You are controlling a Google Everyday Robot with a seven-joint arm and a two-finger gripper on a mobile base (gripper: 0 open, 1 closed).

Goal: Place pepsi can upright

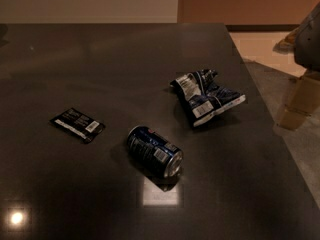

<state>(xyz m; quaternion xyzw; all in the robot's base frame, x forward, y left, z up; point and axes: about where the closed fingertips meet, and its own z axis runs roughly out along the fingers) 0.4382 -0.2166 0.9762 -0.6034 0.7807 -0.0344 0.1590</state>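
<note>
The pepsi can (155, 151) is dark blue with silver ends and a white barcode patch. It lies on its side on the dark table (100, 64), near the middle front, with one silver end facing front right. My gripper (299, 103) shows as a pale shape at the right edge of the view, beyond the table's right side and well apart from the can. It holds nothing that I can see.
A wrinkly blue-and-white snack bag (206, 98) lies behind and to the right of the can. A flat black rectangular packet (77, 124) lies to the can's left. The table's right edge (270, 114) runs diagonally, with floor beyond it.
</note>
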